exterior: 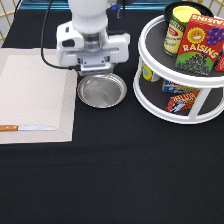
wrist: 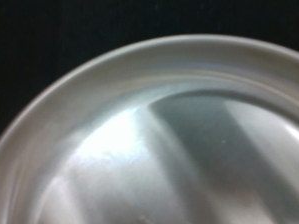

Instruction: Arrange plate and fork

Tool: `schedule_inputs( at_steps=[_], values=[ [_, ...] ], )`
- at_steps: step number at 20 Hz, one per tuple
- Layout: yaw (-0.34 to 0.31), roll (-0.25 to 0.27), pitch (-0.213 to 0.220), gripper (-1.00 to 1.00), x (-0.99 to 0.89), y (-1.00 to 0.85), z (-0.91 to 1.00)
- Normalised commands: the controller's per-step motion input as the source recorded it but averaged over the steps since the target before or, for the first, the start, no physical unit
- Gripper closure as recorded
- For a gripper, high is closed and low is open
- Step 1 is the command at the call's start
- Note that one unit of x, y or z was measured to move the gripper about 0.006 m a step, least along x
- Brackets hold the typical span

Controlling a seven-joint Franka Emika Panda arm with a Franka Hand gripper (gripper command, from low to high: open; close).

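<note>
At the exterior view's left, a knife [exterior: 27, 128] is laid on a beige placemat [exterior: 35, 95] on the black counter [exterior: 125, 175]. Just right of the mat, the plate [exterior: 101, 91] is seen flat on the counter. The end effector [exterior: 95, 70] is positioned at the plate's upper rim; whether it is open or closed cannot be told. At the right, a two-tier turntable [exterior: 180, 107] is stocked with groceries.

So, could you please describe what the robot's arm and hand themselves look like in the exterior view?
The arm is glossy white with rounded segments, ending in a wide, boxy white hand. The gripper has a grey metal underside with darker seams. A black cable loops down from the top of the picture along the hand's left side. No markings show.
</note>
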Motion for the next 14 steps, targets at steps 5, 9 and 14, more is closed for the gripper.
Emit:
schedule_inputs(
  at_steps=[5, 9, 14],
  values=[
    [-0.076, 0.001, -0.044, -1.0, 0.09, 0.14, -0.41],
    [-0.057, 0.0, 0.0, -1.0, 0.21, 0.04, -0.29],
    [-0.047, 0.005, 0.0, -1.0, 0.27, 0.03, -0.18]
  ],
)
